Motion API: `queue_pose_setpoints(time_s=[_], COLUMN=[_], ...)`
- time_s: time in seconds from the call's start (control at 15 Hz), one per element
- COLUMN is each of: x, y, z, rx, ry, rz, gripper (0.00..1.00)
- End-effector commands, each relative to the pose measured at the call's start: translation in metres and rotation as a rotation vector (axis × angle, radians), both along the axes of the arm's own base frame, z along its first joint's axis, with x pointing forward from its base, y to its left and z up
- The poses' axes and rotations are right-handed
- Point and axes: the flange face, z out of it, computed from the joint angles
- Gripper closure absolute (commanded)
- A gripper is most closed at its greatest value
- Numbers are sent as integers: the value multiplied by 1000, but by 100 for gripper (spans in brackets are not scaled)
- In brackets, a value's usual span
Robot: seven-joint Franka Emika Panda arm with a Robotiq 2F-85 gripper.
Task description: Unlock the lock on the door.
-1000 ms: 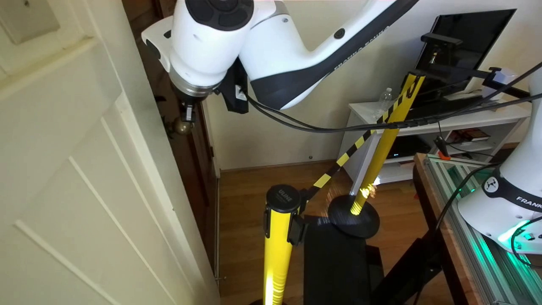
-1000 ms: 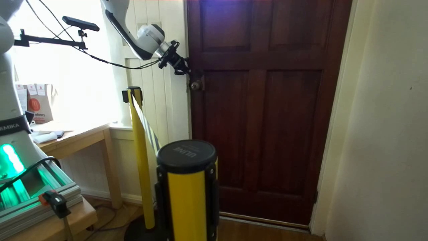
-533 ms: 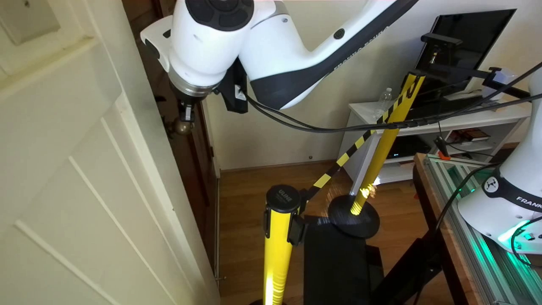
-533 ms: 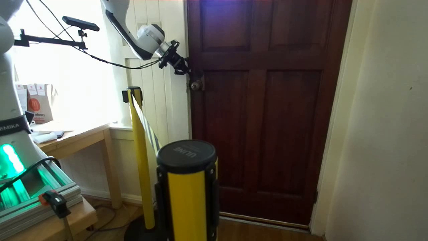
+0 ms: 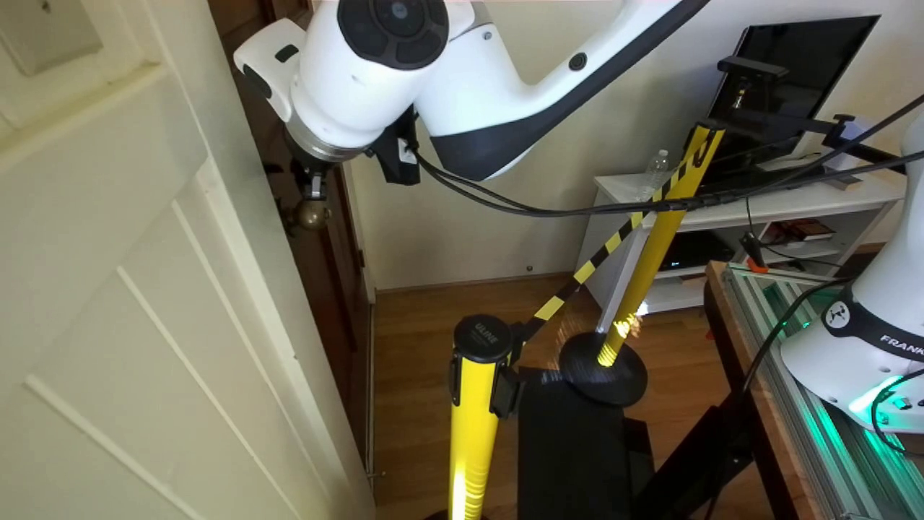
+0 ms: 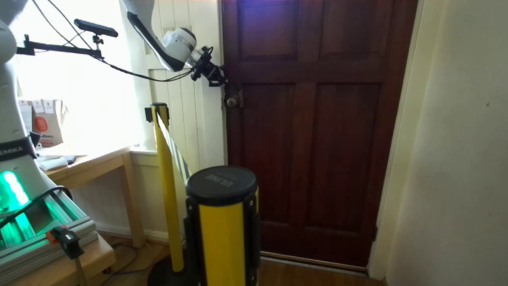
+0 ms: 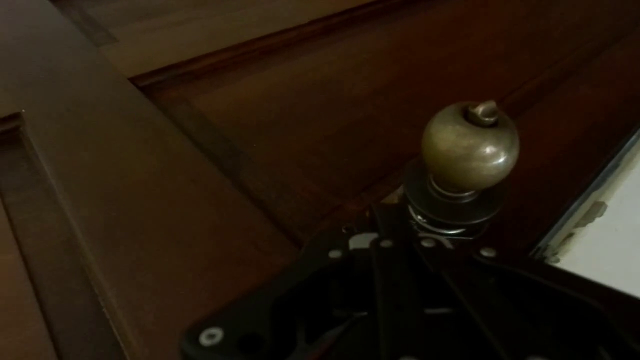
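Note:
The dark brown door [image 6: 305, 159] stands shut at the back, and its wood fills most of the wrist view [image 7: 250, 125]. A brass knob [image 7: 467, 155] stands out near its edge. The knob also shows in both exterior views [image 5: 312, 215] [image 6: 233, 101]. A tiny dull-metal turn piece in the knob's face looks like the lock [image 7: 484, 113]. My gripper [image 7: 392, 215] looks shut, its tips beside the knob's base plate. In both exterior views the gripper [image 5: 315, 191] [image 6: 224, 82] is just above the knob. I cannot tell whether it touches anything. The dark wrist view hides what lies under the fingers.
A white panelled wall [image 5: 180, 303] stands close beside the arm. A dark fitting [image 5: 273, 168] shows on the brown door past the gripper. Yellow posts [image 5: 476, 426] [image 6: 168, 190] with a striped belt [image 5: 577, 278] stand near the arm. White door trim [image 7: 615, 230] borders the knob side.
My gripper has moved up a little in both exterior views, and more of the knob shows below it. The wrist has tilted slightly. The door and knob look unchanged.

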Motion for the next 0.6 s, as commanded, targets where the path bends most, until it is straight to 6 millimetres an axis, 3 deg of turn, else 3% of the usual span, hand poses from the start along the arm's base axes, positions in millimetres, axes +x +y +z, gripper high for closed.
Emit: queue_pose_setpoints(time_s=[0.0, 0.53], x=[7, 8], y=[3, 10], z=[-1, -8], rx=[-29, -23], ry=[-38, -35], rz=[62, 117], gripper=[100, 100])
